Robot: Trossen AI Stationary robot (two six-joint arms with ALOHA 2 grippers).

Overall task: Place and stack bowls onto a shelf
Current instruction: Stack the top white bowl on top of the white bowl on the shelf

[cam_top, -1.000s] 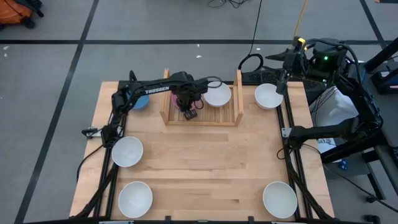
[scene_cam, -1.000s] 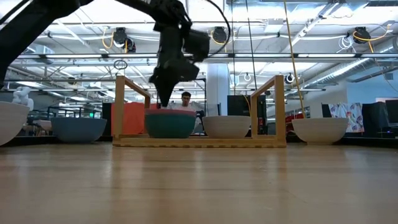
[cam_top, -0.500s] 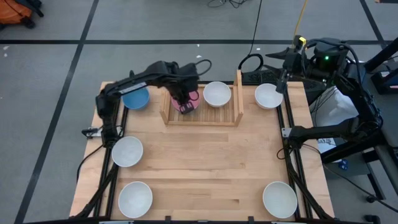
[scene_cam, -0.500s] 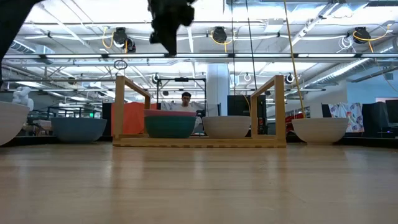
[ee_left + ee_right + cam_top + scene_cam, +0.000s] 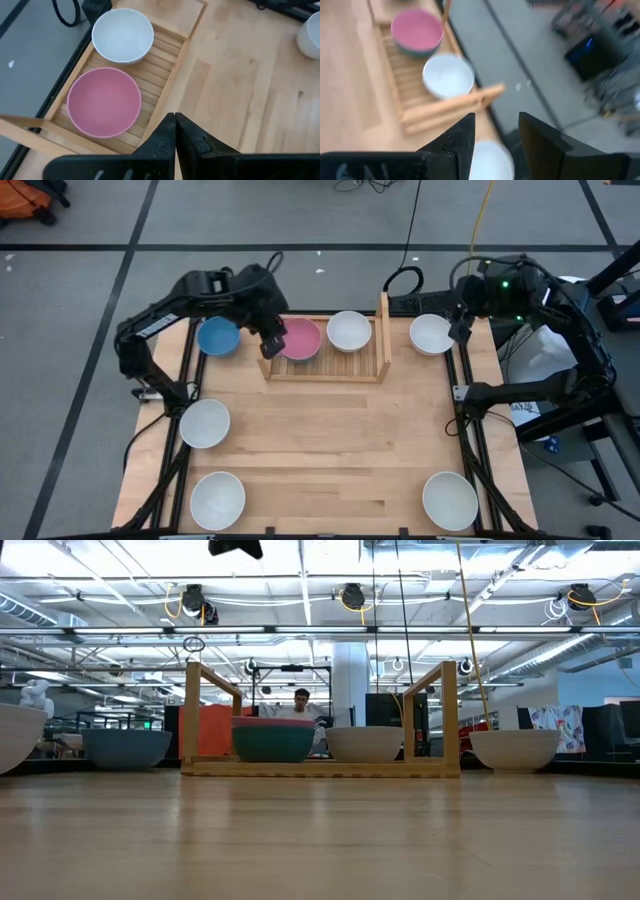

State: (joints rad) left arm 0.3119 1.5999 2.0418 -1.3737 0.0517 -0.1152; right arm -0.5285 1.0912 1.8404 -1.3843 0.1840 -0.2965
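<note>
While the left end effector (image 5: 268, 343) hangs above the left end of the shelf (image 5: 372, 370), its fingers are pressed together and carry nothing, as the left wrist view shows. Just beside it, toward the shelf's middle, sits the pink bowl (image 5: 300, 338), nested on the teal green bowl (image 5: 273, 744); the low view shows the teal one underneath with the pink rim on top. Next along the slatted base, on the far side of that stack from the left end effector, stands a white bowl (image 5: 348, 330), empty. The remaining shelf space by the other upright panel holds nothing.

On the other side of the left end effector, off the shelf on the wooden surface (image 5: 330, 440), lies the blue bowl (image 5: 218, 336). Three more white bowls sit well apart nearer the front edge, at (image 5: 205, 423), (image 5: 218, 498) and (image 5: 449, 500).

The right end effector (image 5: 461, 320) is moving down above the surface's far right corner with fingers spread, empty, just beside another white bowl (image 5: 431, 334) that rests outside the shelf's right panel.
</note>
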